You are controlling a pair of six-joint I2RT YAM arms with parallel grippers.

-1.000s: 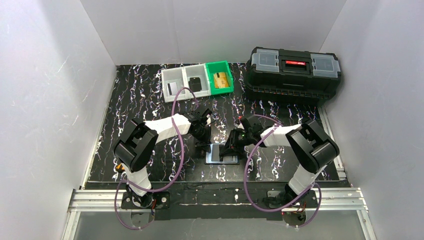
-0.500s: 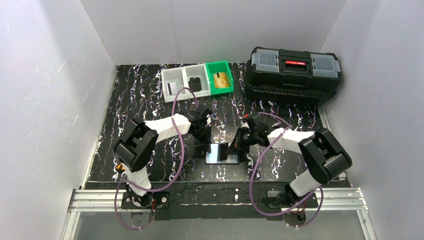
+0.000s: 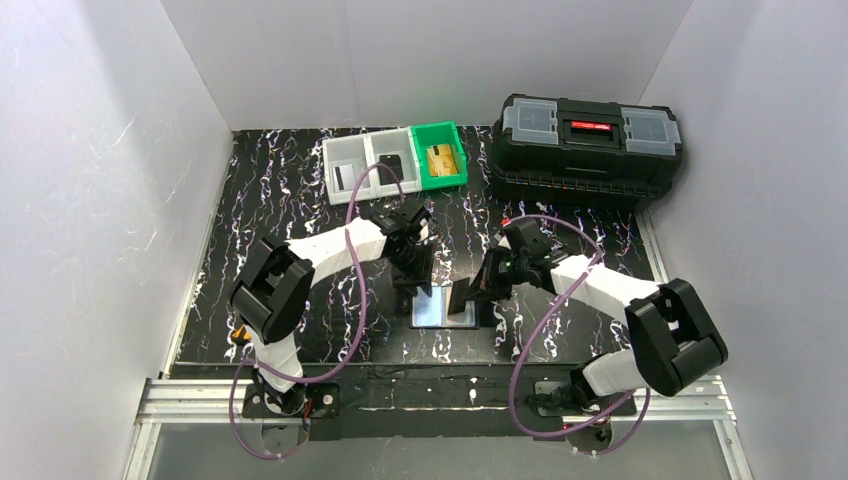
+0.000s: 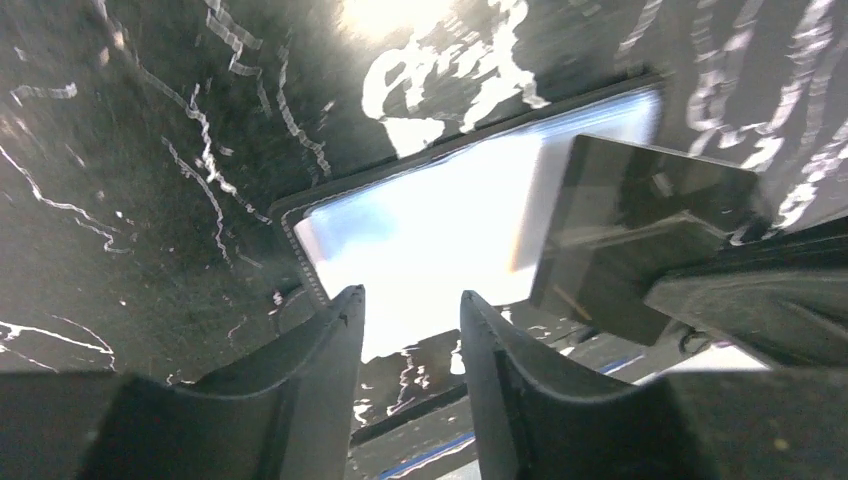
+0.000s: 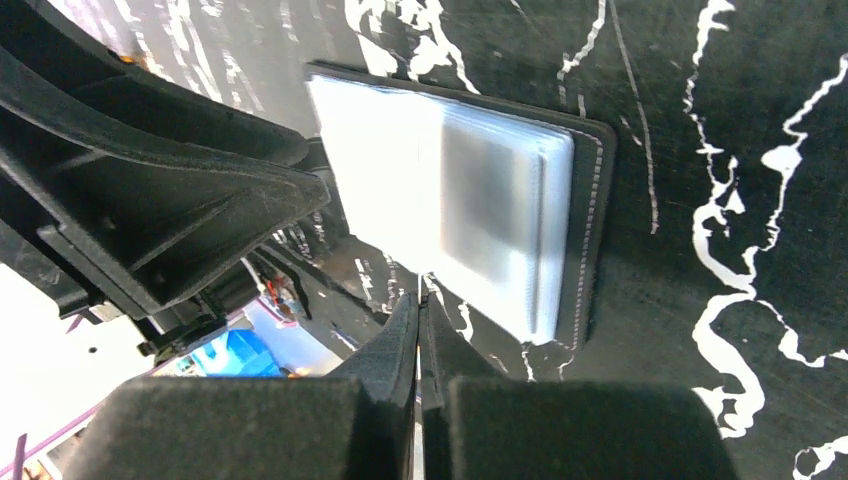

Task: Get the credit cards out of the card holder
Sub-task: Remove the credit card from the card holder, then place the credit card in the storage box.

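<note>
Black, with shiny pale pockets, the card holder (image 3: 435,312) lies open on the table (image 3: 280,200), right under both sets of jaws. The left jaws stand parted with nothing between them, their fingers (image 4: 325,345) hanging over the holder's edge. The right jaws are pressed shut on a black card (image 3: 462,297), held up at a tilt over the pockets, just right of the left jaws. Well beyond the jaws sit two grey bins (image 3: 350,142) and a green bin (image 3: 437,128): a striped pale card (image 3: 343,177), a dark card (image 3: 392,168) and a gold card (image 3: 441,160) lie in them. Beyond the right jaws stands a black toolbox (image 3: 588,150).
</note>
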